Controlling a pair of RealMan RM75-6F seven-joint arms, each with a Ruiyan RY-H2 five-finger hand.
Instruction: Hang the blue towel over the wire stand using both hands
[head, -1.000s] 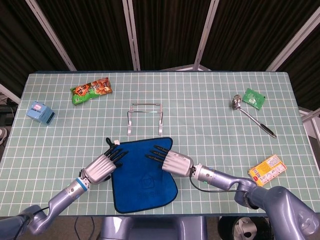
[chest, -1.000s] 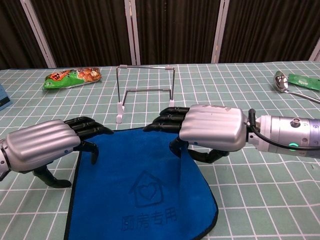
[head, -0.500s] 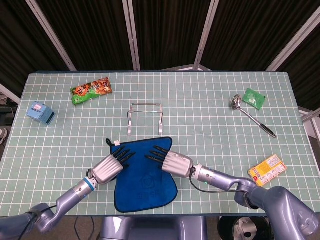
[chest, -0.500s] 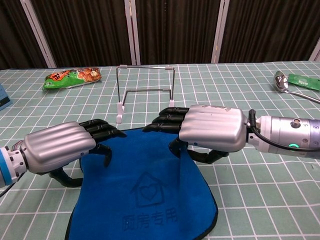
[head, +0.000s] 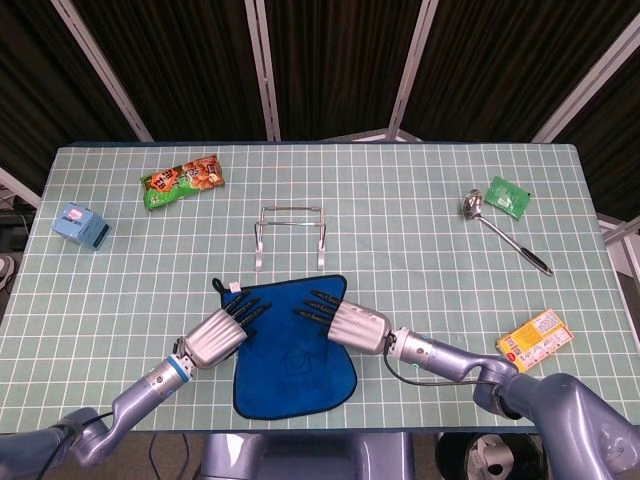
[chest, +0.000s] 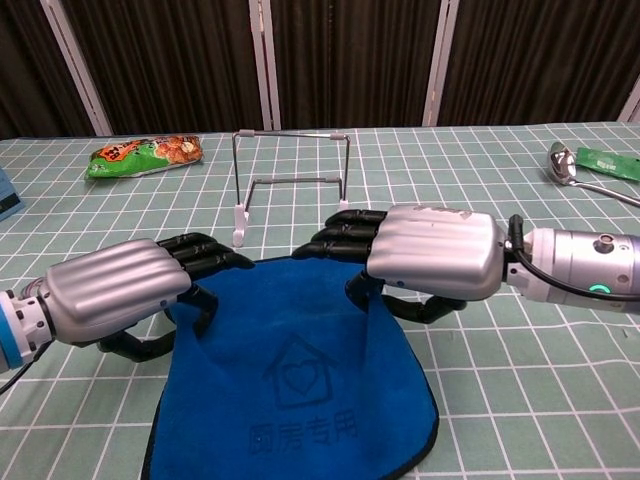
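The blue towel (head: 292, 355) (chest: 300, 385) lies at the front middle of the table, its far edge lifted a little. My left hand (head: 218, 336) (chest: 115, 290) grips the towel's far left corner, fingers on top and thumb beneath. Over the far right corner my right hand (head: 347, 321) (chest: 432, 256) holds the cloth the same way. The wire stand (head: 291, 236) (chest: 291, 182) is upright just beyond both hands, with nothing on it. A small white tag with a black loop (head: 228, 287) sticks out by the left fingertips.
A green snack packet (head: 182, 181) (chest: 146, 153) lies at the back left and a small blue box (head: 82, 224) at the left edge. A spoon (head: 502, 232) and a green sachet (head: 509, 196) lie at the right, a yellow packet (head: 535, 340) at the front right.
My left hand slid right onto the towel's left corner and closed on it. The towel has shifted only a little.
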